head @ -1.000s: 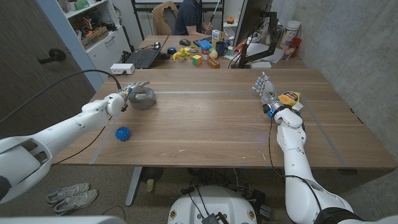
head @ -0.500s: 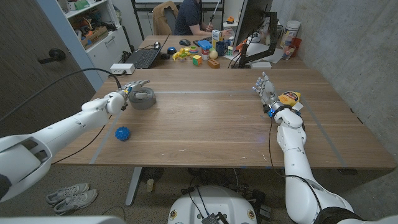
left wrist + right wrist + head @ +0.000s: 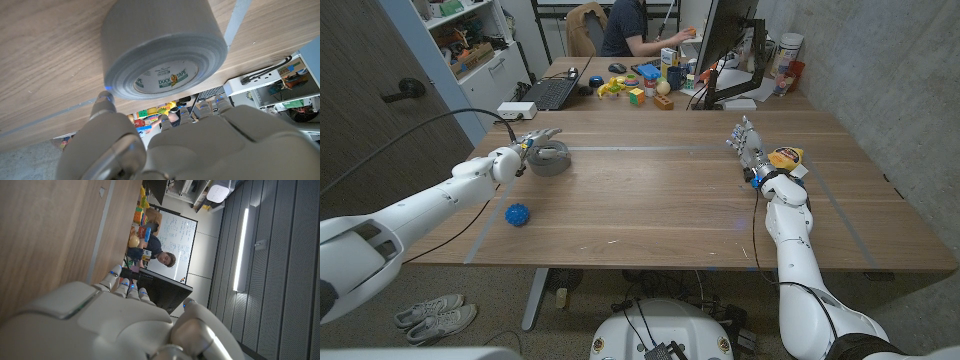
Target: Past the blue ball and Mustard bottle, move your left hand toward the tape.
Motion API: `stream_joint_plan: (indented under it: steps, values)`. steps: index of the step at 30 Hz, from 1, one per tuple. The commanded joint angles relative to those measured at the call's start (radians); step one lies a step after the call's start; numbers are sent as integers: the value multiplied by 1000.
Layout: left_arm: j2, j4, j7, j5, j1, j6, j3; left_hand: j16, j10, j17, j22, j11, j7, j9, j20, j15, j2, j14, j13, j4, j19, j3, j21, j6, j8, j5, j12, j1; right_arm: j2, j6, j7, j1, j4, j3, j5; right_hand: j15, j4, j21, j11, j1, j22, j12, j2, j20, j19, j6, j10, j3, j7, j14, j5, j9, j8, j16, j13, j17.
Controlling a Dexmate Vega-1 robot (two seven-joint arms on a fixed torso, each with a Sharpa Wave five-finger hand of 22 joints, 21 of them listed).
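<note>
The grey roll of tape (image 3: 551, 158) lies on its side on the wooden table (image 3: 650, 190), at the far left. My left hand (image 3: 527, 147) hovers at its left rim with fingers spread over the roll, gripping nothing. In the left wrist view the tape (image 3: 165, 55) looms just beyond my left hand (image 3: 175, 145), with one fingertip (image 3: 105, 98) near its edge. The blue ball (image 3: 518, 213) sits nearer the front edge, in front of that hand. The yellow mustard bottle (image 3: 786, 157) lies at the right, beside my right hand (image 3: 747, 147), which stands upright with fingers apart and shows again in its own view (image 3: 125, 325).
A second table behind holds a laptop (image 3: 550, 92), several toys (image 3: 640, 85) and a monitor (image 3: 730, 45). A person (image 3: 632, 25) sits there. Pale tape lines (image 3: 650, 148) cross the wooden table.
Neither arm has moved, and the tape, ball and bottle lie where they were. The person at the back table has reached an arm out.
</note>
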Motion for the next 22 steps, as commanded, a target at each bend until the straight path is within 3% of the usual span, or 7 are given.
stream_joint_plan:
  steps: [1,22]
  values:
    - [7,-13,-1,4,6,5,-3,4,-281,2,4,-6,-4,6,0,9,8,-122,3,4,-29,0,2,-203,10,0,3,2,2,-3,2,-6,-10,0,3,10,3,-3,0,2,4,-2,106,-57,-209,2,4,-4,3,-117,6,2,3,-1,3,1]
    - [11,-18,-10,8,9,-1,-5,4,-282,2,5,-6,-4,9,-1,6,22,-124,6,8,-41,0,4,-200,15,-4,4,5,3,-3,4,-12,-21,-3,2,11,3,-13,0,2,4,-3,106,-57,-207,1,3,-8,4,-116,7,2,3,-5,3,1]
